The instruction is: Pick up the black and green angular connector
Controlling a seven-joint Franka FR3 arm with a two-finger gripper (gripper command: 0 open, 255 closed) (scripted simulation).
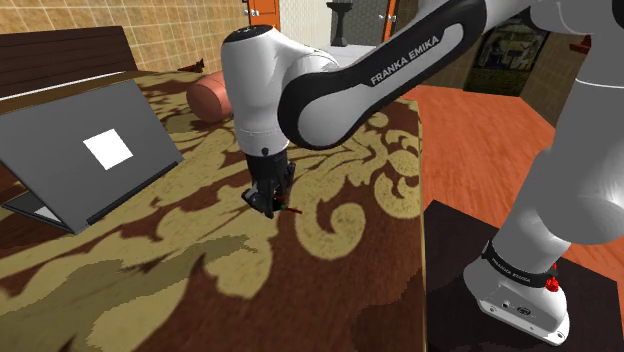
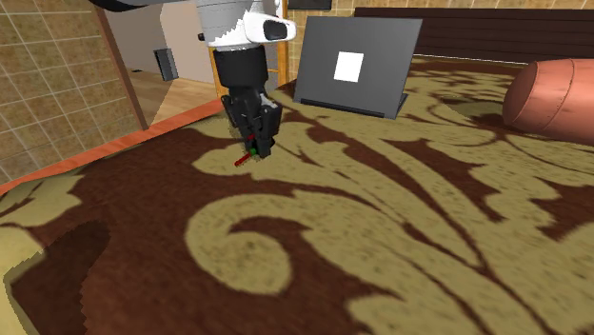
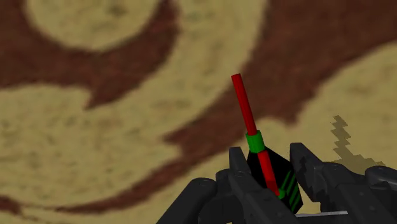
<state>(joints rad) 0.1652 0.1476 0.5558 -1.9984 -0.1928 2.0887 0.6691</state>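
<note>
The gripper (image 3: 268, 156) stands over the brown-and-tan patterned surface (image 3: 95, 140), its jaws pinching the black and green angular connector (image 3: 275, 175), whose lower body is hidden behind the fingers. The connector's red rod (image 3: 243, 105) projects beyond the fingertips. The connector is held clear of the surface.

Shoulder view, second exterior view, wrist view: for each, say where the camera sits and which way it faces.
Shoulder view: beside the stand, looking down over the brown patterned table; white arm shows.
Second exterior view: low over the table, facing the black gripper.
Wrist view: on the hand, facing the black and green angular connector clasped between fingers.
Both exterior views share the open grey laptop.
</note>
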